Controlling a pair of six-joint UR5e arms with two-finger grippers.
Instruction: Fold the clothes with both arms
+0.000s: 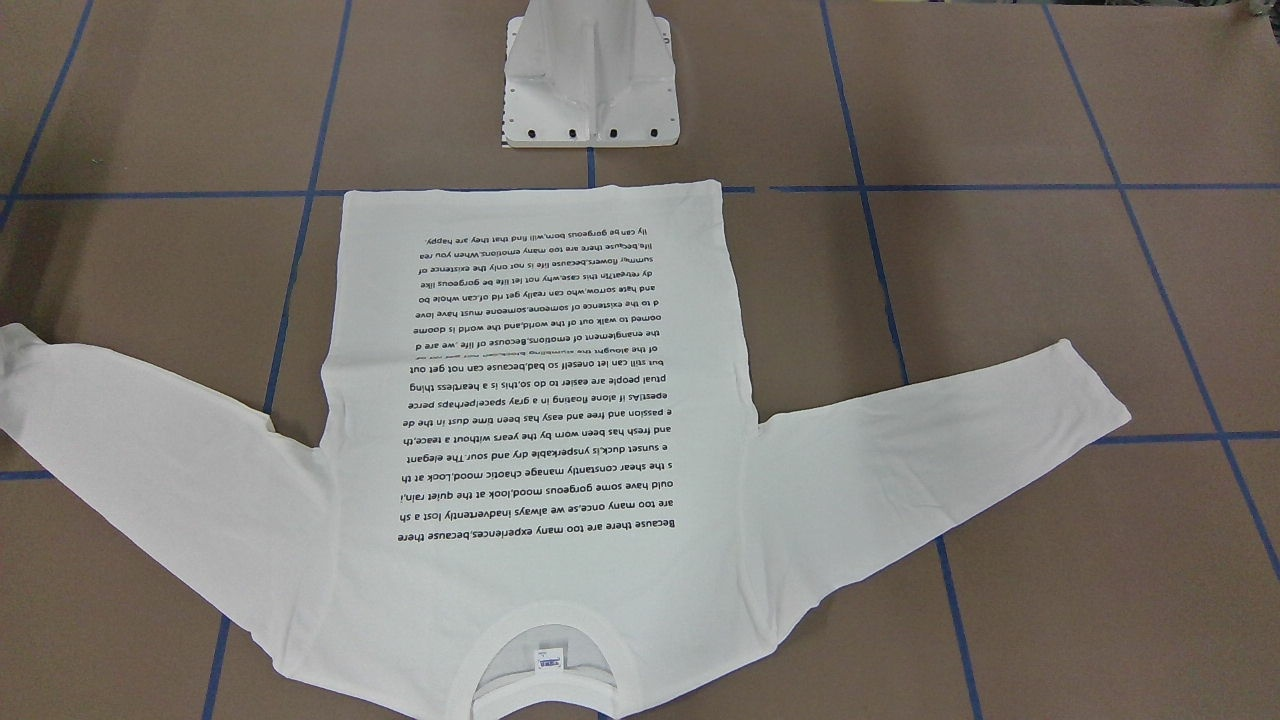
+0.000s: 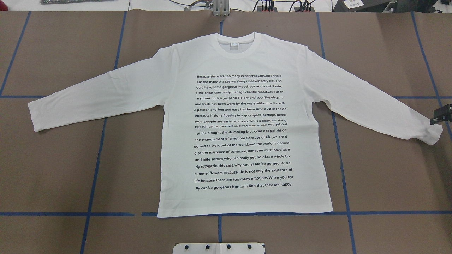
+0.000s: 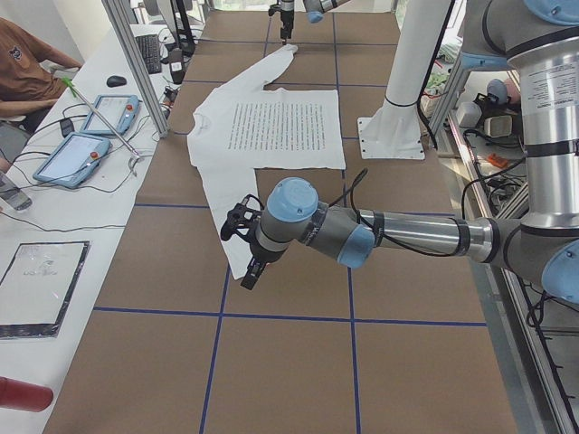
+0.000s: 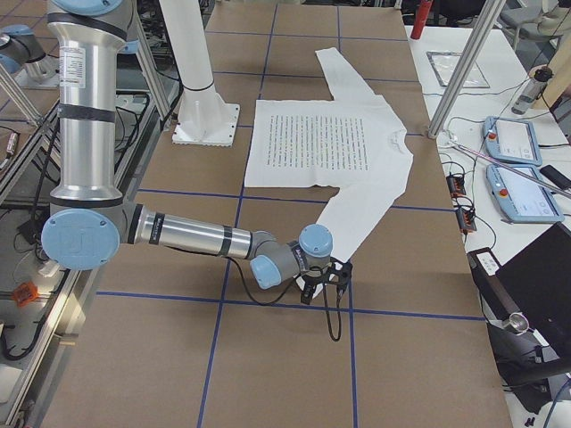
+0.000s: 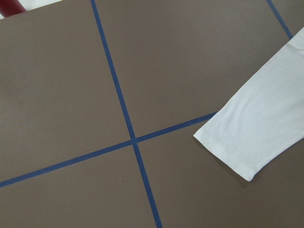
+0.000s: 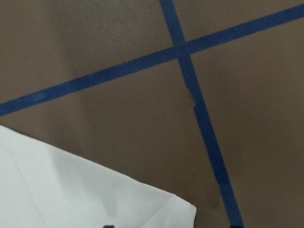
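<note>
My left tool (image 3: 247, 278) hangs near one sleeve end of the white shirt (image 2: 243, 123), my right tool (image 2: 439, 115) near the other. The right one's fingers are apart; I cannot tell if the left one's are apart or together. The shirt lies flat in the middle of the desk (image 2: 53, 176).

The T-shirt (image 2: 247, 116) is lying on the table (image 2: 53, 169), cuffs sitting beside the left gripper (image 3: 249, 277) and right gripper (image 2: 438, 117).

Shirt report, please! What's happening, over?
Left claw, right claw beside shirt sleeves, right open, left unclear if open or closed. Shirt flat, unfolded. Nothing lying on it.
</note>
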